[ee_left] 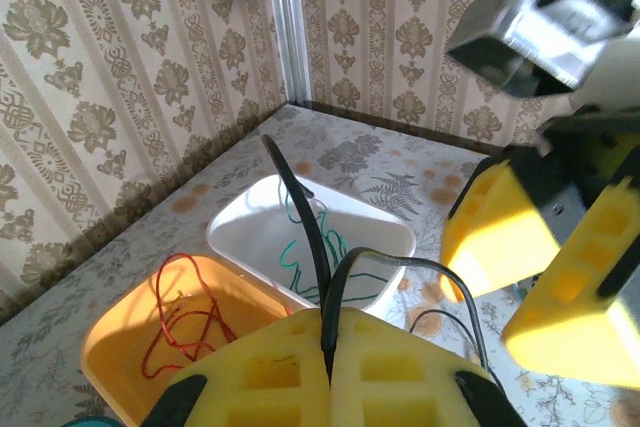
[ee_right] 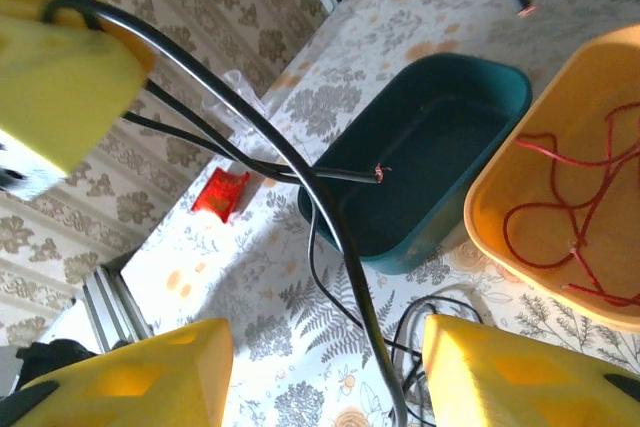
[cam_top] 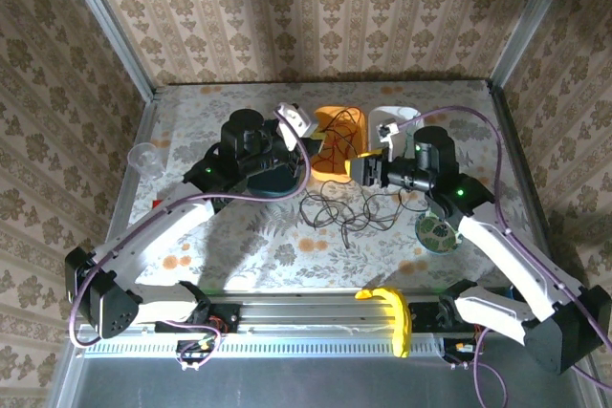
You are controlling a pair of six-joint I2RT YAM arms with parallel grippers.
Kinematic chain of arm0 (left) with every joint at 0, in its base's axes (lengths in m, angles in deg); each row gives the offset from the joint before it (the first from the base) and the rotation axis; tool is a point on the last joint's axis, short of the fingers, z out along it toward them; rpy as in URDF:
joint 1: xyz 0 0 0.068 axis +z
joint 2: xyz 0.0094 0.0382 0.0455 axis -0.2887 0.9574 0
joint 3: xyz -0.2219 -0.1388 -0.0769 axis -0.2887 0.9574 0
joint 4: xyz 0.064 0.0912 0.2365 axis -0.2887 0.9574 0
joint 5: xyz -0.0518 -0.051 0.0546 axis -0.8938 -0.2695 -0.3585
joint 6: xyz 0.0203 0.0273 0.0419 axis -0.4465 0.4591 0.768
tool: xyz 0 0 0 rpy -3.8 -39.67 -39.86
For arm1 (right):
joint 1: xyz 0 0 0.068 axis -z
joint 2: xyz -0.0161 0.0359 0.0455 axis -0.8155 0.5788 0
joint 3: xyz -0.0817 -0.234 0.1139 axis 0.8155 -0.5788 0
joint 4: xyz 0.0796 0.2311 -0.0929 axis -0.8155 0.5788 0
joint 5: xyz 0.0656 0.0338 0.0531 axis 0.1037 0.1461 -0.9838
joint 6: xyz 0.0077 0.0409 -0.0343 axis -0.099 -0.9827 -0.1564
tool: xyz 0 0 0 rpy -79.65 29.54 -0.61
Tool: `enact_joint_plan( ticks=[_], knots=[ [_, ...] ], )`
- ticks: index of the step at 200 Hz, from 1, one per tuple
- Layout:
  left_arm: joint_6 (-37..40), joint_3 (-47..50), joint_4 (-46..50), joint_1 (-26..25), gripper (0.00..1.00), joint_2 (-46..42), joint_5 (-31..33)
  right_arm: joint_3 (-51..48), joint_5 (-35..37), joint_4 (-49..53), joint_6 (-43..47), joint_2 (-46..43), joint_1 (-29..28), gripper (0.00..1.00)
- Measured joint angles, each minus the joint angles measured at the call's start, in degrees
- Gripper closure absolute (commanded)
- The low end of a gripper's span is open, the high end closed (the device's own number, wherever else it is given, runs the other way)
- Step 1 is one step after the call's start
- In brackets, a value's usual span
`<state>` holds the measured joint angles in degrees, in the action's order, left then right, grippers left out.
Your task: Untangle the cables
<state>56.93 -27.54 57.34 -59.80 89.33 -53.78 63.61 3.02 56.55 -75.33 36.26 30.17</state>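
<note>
The black cable (ee_left: 305,217) comes up out of my left claw (ee_left: 328,347) in two strands. One stands nearly upright, leaning a little left toward the far corner, and ends in a free tip. The other arches over to the right and drops toward the table (ee_left: 420,172). My left claw is clamped tight on this cable, its yellow pads (ee_left: 270,377) pressed together with the cable pinched in the seam, and it is raised above the bins.

From my right wrist, a black strand sweeps from the upper left in a long curve down through the gap of my right claw (ee_right: 328,332). That claw's fingers (ee_right: 130,377) stand well apart and do not touch the strand, so it grips nothing. A thinner strand runs rightward to a bare copper tip that hangs over the teal bin (ee_right: 440,137).

The rest of the cables (cam_top: 339,209) lie as a loose black heap in the middle of the table, between my two arms, with the heap's long axis running left to right. The red cable (ee_left: 180,327) lies coiled in the orange bin (ee_left: 110,347). The green cable (ee_left: 310,247) lies in the white bin (ee_left: 250,212) just beside it. Both bins are on the far side of the heap.
</note>
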Motion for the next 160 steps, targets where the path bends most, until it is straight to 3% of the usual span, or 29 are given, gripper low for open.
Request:
enact_joint_plan(
  ticks=[15, 37, 74, 99, 160],
  knots=[
    [-0.3, 0.2, 0.1, 0.0, 1.0, 0.0, -0.5, 0.2, 0.7, -0.1, 0.5, 2.5, -0.2, 0.81],
    [-0.9, 0.9, 0.2, 0.0, 0.98, 0.0, -1.0, 0.2, 2.3, 0.0, 1.1, 5.2, -0.2, 0.98],
    [-2.7, 4.0, 0.4, 0.0, 0.71, 1.7, -2.3, 0.3, 3.1, 0.7, 1.4, 6.5, -0.2, 0.99],
    [-4.2, 6.3, 0.0, 0.0, 0.59, 6.3, -3.7, 0.2, 3.1, 2.9, 2.1, 8.7, -0.2, 0.99],
    [-6.0, 8.5, -0.5, -0.1, 0.5, 14.0, -5.1, 0.2, 5.4, 9.0, 2.6, 12.3, -0.2, 1.0]
  ],
)
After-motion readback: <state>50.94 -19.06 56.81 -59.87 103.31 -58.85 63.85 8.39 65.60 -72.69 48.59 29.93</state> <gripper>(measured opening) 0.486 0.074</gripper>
